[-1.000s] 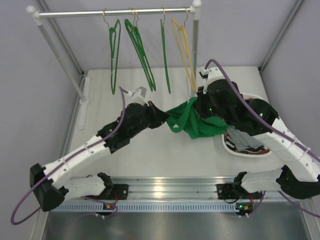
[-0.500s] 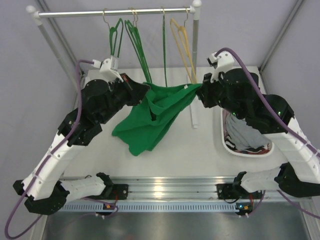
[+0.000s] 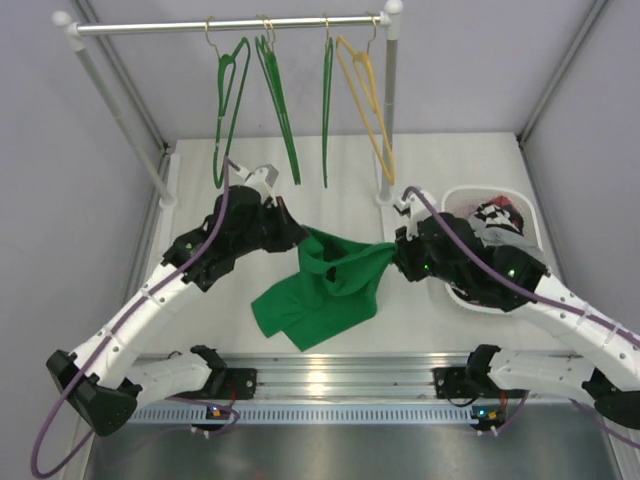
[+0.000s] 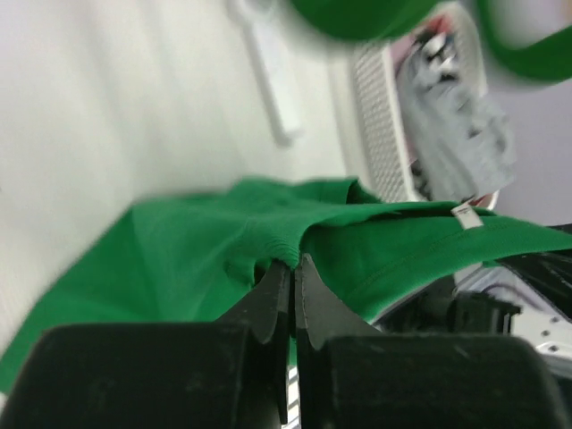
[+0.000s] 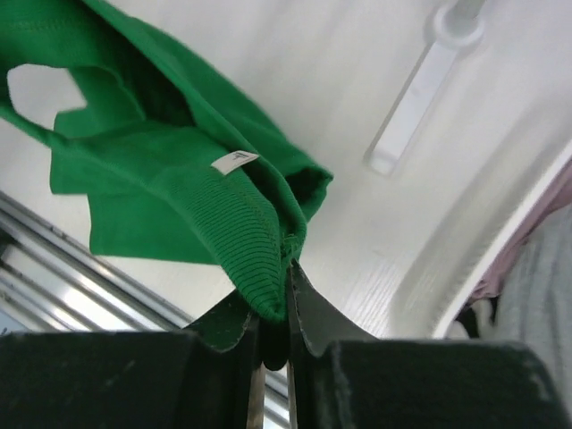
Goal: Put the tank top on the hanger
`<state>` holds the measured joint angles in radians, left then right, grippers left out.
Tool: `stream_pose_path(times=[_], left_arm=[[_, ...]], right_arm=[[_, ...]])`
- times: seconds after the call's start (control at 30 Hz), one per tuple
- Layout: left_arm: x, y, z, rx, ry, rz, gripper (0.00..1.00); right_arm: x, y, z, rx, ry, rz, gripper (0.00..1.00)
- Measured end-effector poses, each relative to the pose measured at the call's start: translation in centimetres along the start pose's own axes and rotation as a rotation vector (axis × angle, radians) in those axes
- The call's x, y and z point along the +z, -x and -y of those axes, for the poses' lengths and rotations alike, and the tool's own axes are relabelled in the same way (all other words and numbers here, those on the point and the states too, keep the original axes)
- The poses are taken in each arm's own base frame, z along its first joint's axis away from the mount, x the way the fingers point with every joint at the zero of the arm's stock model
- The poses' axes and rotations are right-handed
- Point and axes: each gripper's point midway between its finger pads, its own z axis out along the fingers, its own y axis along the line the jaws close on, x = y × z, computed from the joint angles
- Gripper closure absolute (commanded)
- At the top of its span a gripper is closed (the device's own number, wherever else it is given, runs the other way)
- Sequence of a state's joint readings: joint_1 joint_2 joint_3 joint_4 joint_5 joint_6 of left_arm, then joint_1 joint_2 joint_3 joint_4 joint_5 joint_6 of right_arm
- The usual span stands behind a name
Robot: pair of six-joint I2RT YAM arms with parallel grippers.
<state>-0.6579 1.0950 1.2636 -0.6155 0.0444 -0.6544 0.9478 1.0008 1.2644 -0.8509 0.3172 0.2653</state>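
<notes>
The bright green tank top (image 3: 322, 290) hangs between my two grippers, its lower part lying crumpled on the white table. My left gripper (image 3: 297, 238) is shut on its left upper edge; in the left wrist view the jaws (image 4: 293, 264) pinch a fold of the tank top (image 4: 206, 241). My right gripper (image 3: 396, 256) is shut on the right edge, with the ribbed hem (image 5: 246, 241) caught between its fingertips (image 5: 286, 273). Three thin green hangers hang on the rail behind, one hanger (image 3: 232, 92) at the left, all apart from the cloth.
A yellow hanger (image 3: 364, 95) hangs at the right end of the rail (image 3: 230, 24). The rack's right post and foot (image 3: 385, 150) stand just behind my right gripper. A white basket (image 3: 528, 205) holding a grey garment (image 3: 490, 225) sits at the right.
Both arms have dropped from up by the rail. The tank top, stretched high between them before, now sags with its lower part on the table.
</notes>
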Motion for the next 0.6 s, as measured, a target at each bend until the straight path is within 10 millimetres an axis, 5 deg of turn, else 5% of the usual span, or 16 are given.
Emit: stream_pose_path(times=[0.13, 0.3, 0.4, 0.6], left_arm=[[3.1, -9.5, -6.0, -0.072, 0.067, -0.215, 1.00], [4.3, -20.4, -11.7, -0.168, 0.157, -0.498, 1.00], [4.2, -22.2, -12.1, -0.188, 0.145, -0.550, 0.93], [4.2, -20.6, -10.8, -0.150, 0.080, -0.496, 0.63]], right_arm=[[3.0, -8.6, -1.6, 0.034, 0.061, -0.150, 0.81], [5.5, -19.7, -4.2, 0.039, 0.116, -0.365, 0.44], [5.8, -22.4, -4.8, 0.046, 0.111, -0.424, 0.31], [6.1, -20.8, -5.0, 0.125, 0.092, -0.349, 0.28]])
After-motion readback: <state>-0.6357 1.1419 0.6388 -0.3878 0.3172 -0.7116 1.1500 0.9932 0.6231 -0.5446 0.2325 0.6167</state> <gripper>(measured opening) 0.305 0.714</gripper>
